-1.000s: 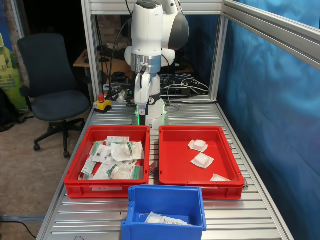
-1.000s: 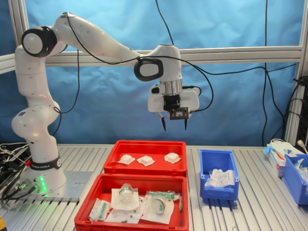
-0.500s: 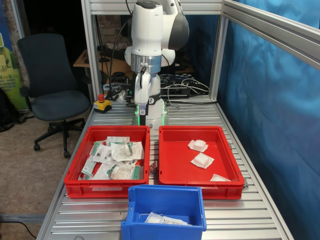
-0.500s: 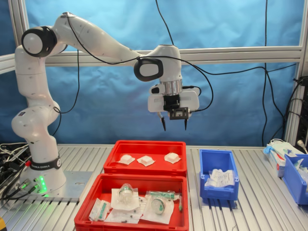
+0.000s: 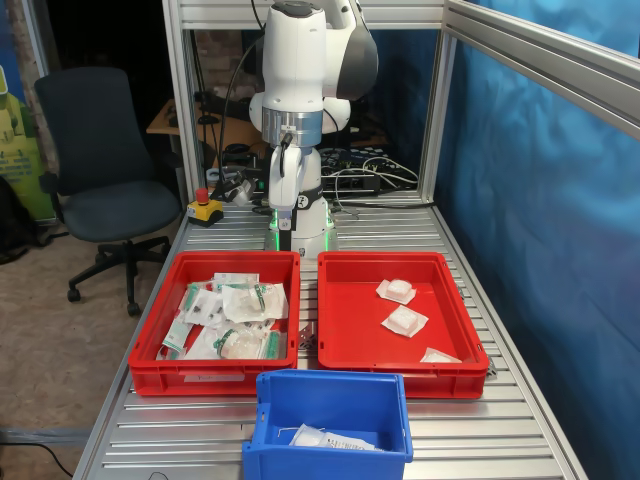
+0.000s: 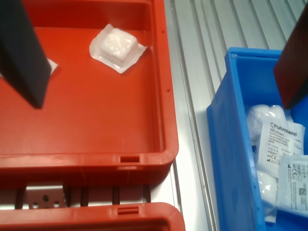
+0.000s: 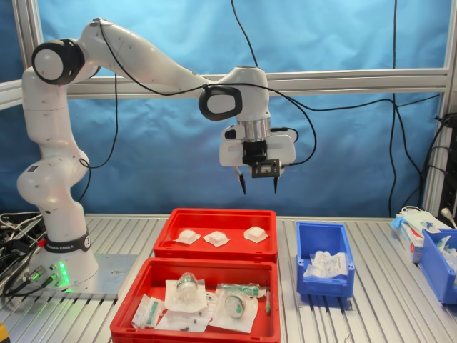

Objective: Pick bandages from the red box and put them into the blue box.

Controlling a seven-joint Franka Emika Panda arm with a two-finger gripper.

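The red box [image 5: 400, 377] holds three bandages [image 5: 404, 320], white pads in clear wrappers, seen as a row in the second exterior view [image 7: 216, 239]. The blue box [image 7: 325, 286] stands just past the red box's end and has white printed packets inside. My gripper [image 7: 259, 187] hangs high above the red box's end nearest the blue box, open and empty. In the wrist view the gripper [image 6: 162, 103] straddles the gap between the red box [image 6: 96, 159] and the blue box [image 6: 224, 144]. One bandage [image 6: 117, 46] lies in the red box's corner there.
A twin red tray [image 5: 215, 378] heaped with green-printed packets sits beside the red box. In the second exterior view, another blue bin [image 7: 435, 268] and a pack of supplies [image 7: 414, 227] stand at the far right. The arm's base [image 7: 57, 243] is at the second exterior view's left. Aluminium posts [image 5: 180, 120] frame the table.
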